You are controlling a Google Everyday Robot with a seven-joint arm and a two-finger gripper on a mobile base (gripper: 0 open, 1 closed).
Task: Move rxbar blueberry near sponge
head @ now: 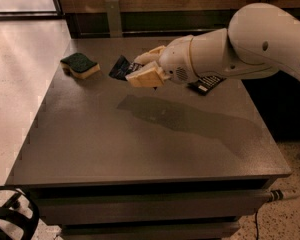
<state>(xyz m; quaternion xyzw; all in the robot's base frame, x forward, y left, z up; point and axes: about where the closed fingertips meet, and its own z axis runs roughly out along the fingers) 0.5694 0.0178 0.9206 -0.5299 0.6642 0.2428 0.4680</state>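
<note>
Hovering near the sponge (80,65) above the tabletop (140,149), the tool (140,67) is clamping the rxbar blueberry (120,68); set-down is remaining.

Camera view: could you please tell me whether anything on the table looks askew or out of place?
Nothing looks spilled or damaged. The rxbar blueberry is tilted only because the gripper grips it above the table, close to the sponge. A black packet lies partly hidden behind the arm.
</note>
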